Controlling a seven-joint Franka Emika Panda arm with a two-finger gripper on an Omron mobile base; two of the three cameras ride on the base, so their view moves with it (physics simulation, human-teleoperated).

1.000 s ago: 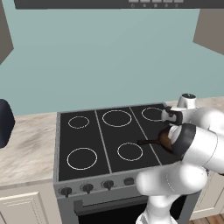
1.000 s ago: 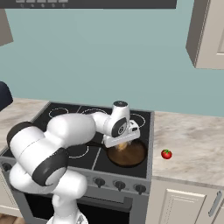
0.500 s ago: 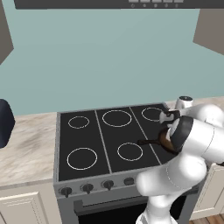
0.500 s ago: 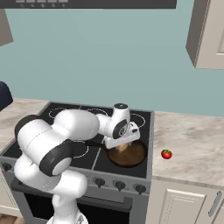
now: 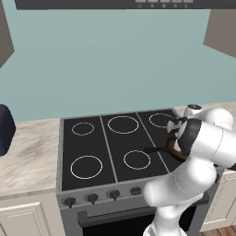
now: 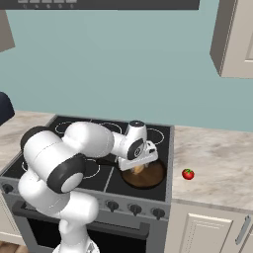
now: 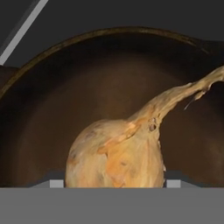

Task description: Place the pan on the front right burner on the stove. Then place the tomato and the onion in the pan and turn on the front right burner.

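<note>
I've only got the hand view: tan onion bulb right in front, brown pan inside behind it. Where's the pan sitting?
Observer: The round dark frying pan sits on the black glass stove at its front right corner, seen from the right base view.
Operator: Tomato in yet?
Observer: No. The small glossy red tomato lies on the marbled counter, right of the stove.
Operator: Handle direction?
Observer: In the left base view the long thin black handle points left, toward the stove's middle.

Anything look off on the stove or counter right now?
Nothing stands out. The pan sits flat on the stove, the onion is over it at the gripper, and the tomato waits whole on the counter.
</note>
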